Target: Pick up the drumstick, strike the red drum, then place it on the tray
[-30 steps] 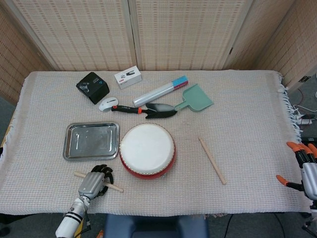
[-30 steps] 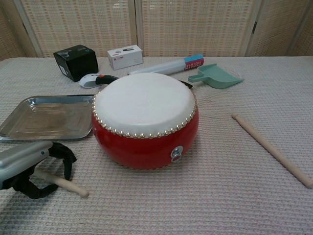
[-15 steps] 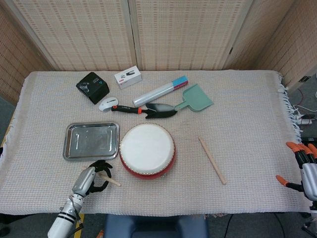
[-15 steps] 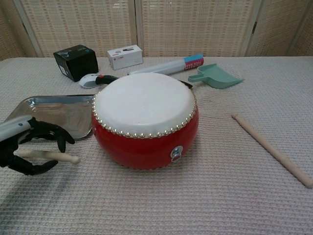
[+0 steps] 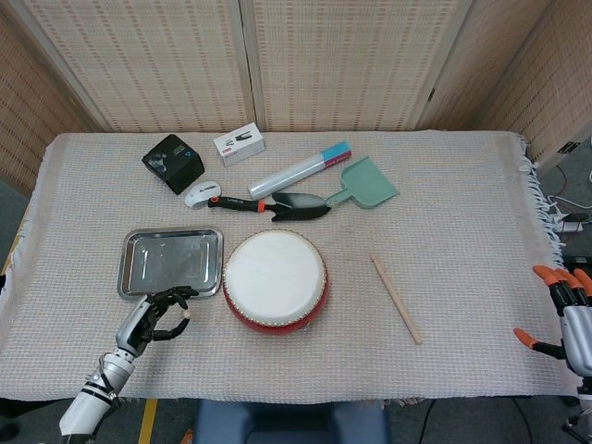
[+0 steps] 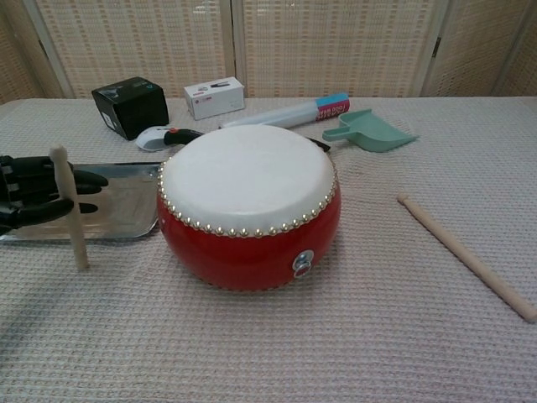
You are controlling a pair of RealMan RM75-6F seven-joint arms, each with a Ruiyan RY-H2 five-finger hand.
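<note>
The red drum (image 5: 275,280) (image 6: 249,206) with its white skin stands at the table's near middle. To its left lies the steel tray (image 5: 171,262) (image 6: 117,206). My left hand (image 5: 148,316) (image 6: 32,193) grips a wooden drumstick (image 6: 69,210) just in front of the tray, off the cloth. In the chest view the stick stands nearly upright; the head view shows only its tip (image 5: 185,313). A second drumstick (image 5: 397,299) (image 6: 466,256) lies on the cloth to the drum's right. My right hand (image 5: 566,310) hangs at the table's right edge, fingers apart, holding nothing.
Behind the drum lie a black trowel with a red handle (image 5: 277,203), a white tube (image 5: 301,169) and a green scoop (image 5: 365,185). A black box (image 5: 173,162), a white box (image 5: 239,144) and a mouse (image 5: 202,193) sit at the back left.
My left hand has lifted the drumstick off the cloth, swung it from lying flat to nearly upright, and drawn back to the left beside the tray. The right hand has not moved.
</note>
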